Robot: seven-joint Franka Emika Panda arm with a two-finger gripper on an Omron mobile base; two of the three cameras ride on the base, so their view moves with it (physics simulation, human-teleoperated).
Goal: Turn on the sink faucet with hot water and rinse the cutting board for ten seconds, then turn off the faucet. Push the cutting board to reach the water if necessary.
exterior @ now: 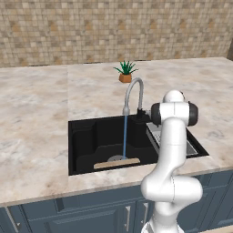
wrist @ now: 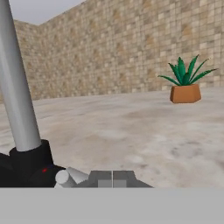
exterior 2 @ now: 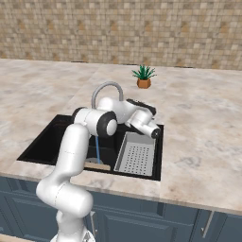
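Cutting board [exterior: 117, 163], thin, flat, light-tan wood and rectangular, lies on the floor of the large black rectangular recessed sink [exterior: 84, 141], close to the front wall and near the middle of the basin's width. A thin, straight, vertical blue stream of water [exterior: 124, 136] drops from the tip of the tall silver-grey gooseneck faucet [exterior: 133, 93] and goes down just behind the board's back edge. In the right base view the board's end [exterior 2: 98, 166] shows beside the arm, with the water [exterior 2: 98, 150] coming down just behind it.

The faucet's dark base [wrist: 30, 159] stands at the back rim of the sink, with a small pale handle [wrist: 70, 176] projecting from its side.

A grey perforated drain tray [exterior 2: 137, 153] occupies the right part of the basin, just beside the board and apart from it.

The white arm's two-finger gripper [wrist: 112, 179] sits low at the faucet base, its dark fingertips [wrist: 101, 178] pressed together with no gap between them and nothing held. The handle lies just beside the tips; whether they touch it cannot be told.

A small green spiky plant in an orange pot [exterior: 125, 71] stands on the beige marbled counter [exterior: 36, 113] behind the faucet, before a tan mosaic-tile wall [exterior: 113, 27].
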